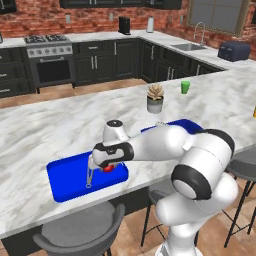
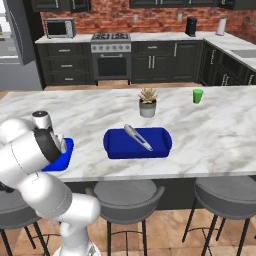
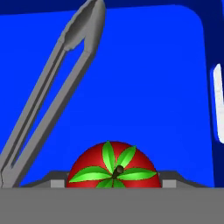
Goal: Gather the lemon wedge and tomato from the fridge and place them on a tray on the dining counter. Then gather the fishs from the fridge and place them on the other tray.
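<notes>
My gripper [image 1: 103,169] hangs low over the left blue tray [image 1: 65,182] on the dining counter [image 1: 45,125], shut on the tomato [image 1: 108,168]. In the hand view the red tomato [image 3: 113,168] with its green leaves sits between my fingertips [image 3: 168,178], just above the tray floor [image 3: 153,87]. Grey metal tongs [image 3: 52,96] lie in the same tray beside the tomato. A second blue tray [image 2: 160,145] with tongs [image 2: 138,137] in it lies further right. The grey fridge [image 2: 17,75] stands far back at the left. The lemon wedge and the fishs are out of view.
A potted succulent [image 1: 155,98] and a green cup [image 1: 185,86] stand on the counter behind the trays. Round grey stools [image 1: 80,232] line the near edge of the counter. My white arm [image 2: 30,150] covers most of the left tray in the right base view.
</notes>
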Motion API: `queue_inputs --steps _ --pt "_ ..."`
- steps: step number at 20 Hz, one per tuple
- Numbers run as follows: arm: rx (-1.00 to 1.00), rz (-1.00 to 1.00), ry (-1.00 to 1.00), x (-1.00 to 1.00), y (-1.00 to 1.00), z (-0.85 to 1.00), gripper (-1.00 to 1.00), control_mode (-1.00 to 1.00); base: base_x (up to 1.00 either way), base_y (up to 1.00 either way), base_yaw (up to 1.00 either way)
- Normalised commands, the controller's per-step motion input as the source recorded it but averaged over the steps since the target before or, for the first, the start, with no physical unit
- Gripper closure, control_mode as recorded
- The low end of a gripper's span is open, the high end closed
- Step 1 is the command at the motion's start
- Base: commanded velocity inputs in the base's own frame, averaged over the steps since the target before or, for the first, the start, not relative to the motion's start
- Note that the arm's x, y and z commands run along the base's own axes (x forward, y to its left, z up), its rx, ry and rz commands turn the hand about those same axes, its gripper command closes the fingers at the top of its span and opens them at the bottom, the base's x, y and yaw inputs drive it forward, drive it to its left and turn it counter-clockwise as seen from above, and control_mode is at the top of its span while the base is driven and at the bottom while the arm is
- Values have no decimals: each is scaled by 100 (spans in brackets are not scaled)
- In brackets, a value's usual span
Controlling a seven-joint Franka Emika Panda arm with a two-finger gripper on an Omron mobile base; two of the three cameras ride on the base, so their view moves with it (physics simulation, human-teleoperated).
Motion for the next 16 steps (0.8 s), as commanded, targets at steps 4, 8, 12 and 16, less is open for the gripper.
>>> queue_inputs --steps 4,8,12,16 --pt "0 0 1 0 0 -20 100 -100 0 0 0" --pt "0 0 1 0 0 -21 100 -100 0 0 0" --pt "0 0 0 0 0 -6 100 -100 0 0 0" --pt "0 0 0 0 0 -3 100 -100 0 0 0"
